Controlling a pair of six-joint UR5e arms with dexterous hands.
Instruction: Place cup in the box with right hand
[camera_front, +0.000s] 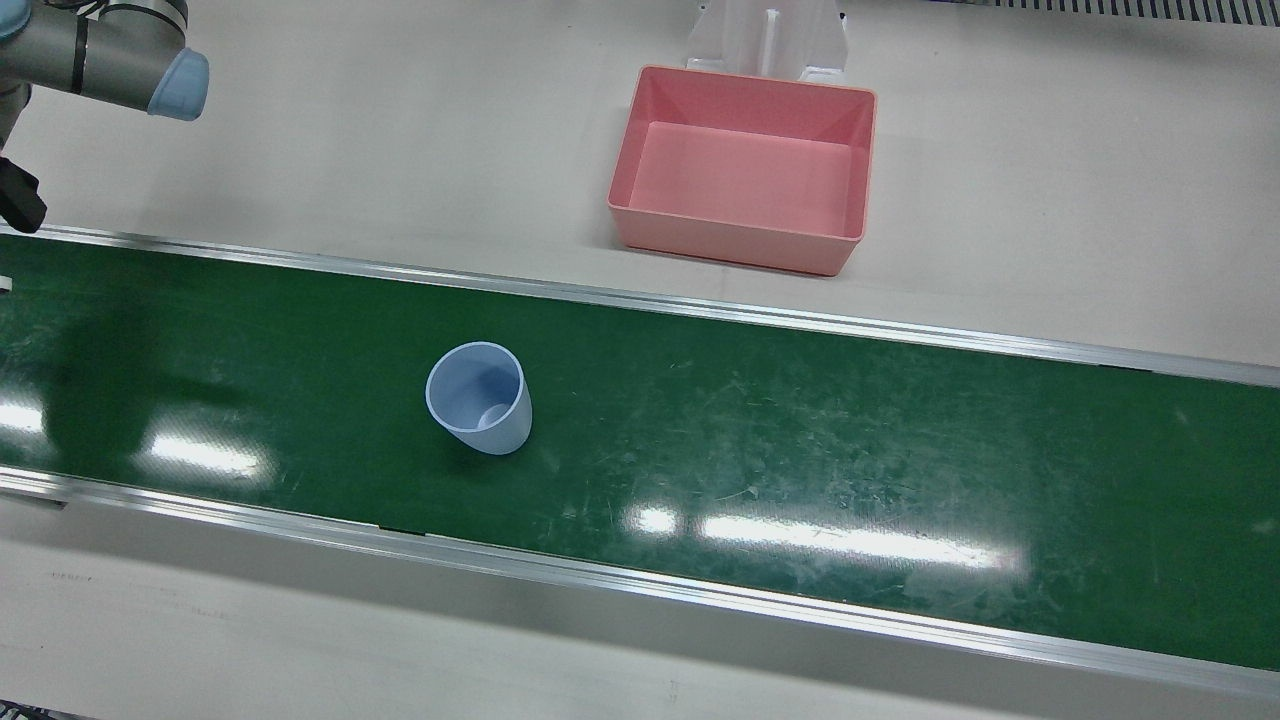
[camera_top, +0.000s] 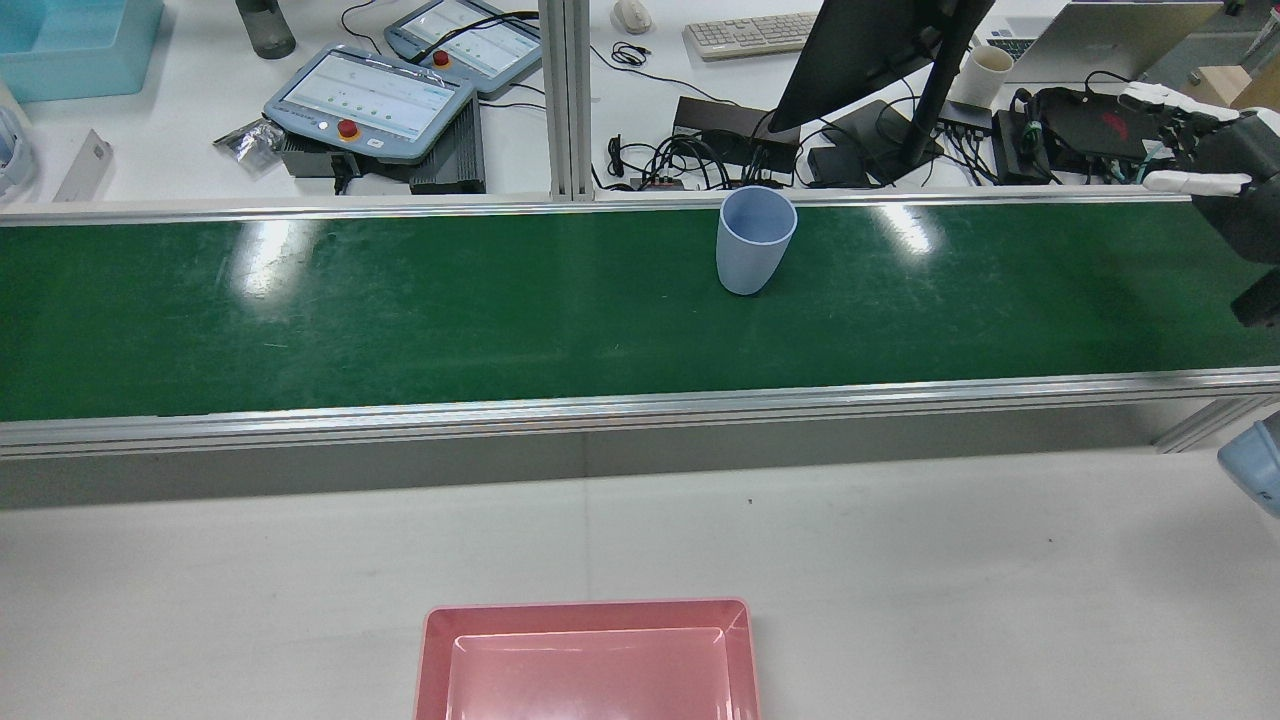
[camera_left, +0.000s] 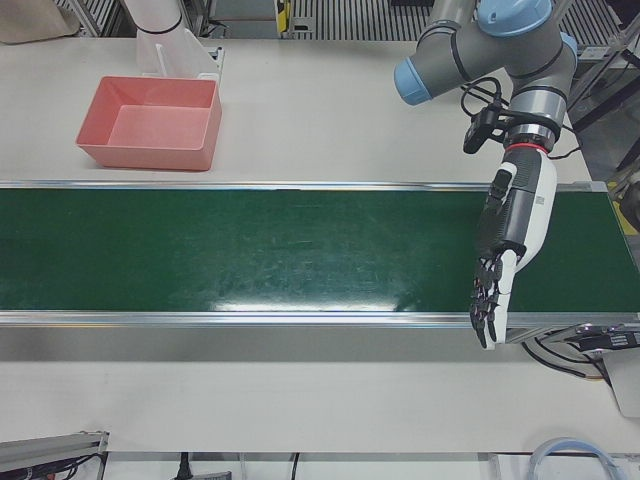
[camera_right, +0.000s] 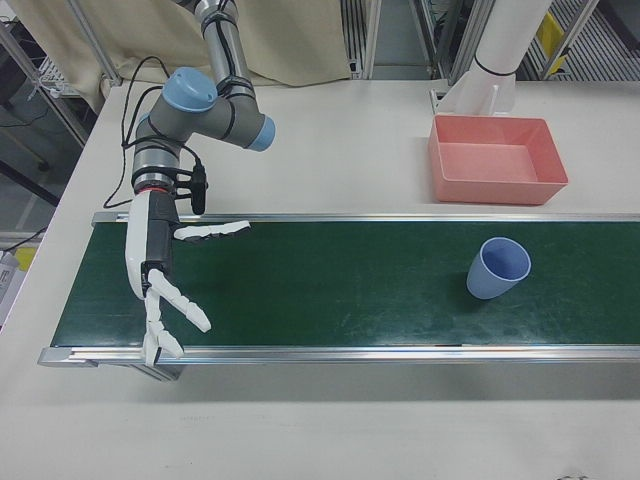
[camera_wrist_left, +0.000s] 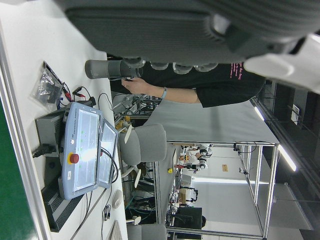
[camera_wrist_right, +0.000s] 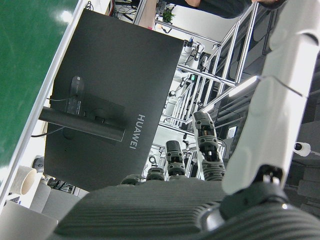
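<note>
While the belt (camera_front: 800, 440) is running as a green band across the middle of the front view, the cup (camera_front: 480, 398) is standing upright on it, left of centre, mouth up and empty, touching nothing else

Box (camera_front: 741, 167): pink, empty, sitting on the table (camera_front: 400, 150) at upper centre of the front view, above and right of the cup, well apart from it and off the belt

Right hand (camera_right: 165, 275): hanging at the left of the right-front view over the belt's left end, fingers (camera_right: 212, 233) spreading wide apart, pointing down and sideways, holding nothing; the cup is standing far off at the right of that frame. In the rear view this hand (camera_top: 1215, 170) is showing at the upper right edge

Left hand (camera_left: 503, 255): hanging at the right of the left-front view over the belt's near edge, fingers pointing down, lying close together, holding nothing

Monitor (camera_top: 870, 60), keyboard (camera_top: 750, 33) and two pendants (camera_top: 370, 100) are lying on the desk along the top of the rear view
</note>
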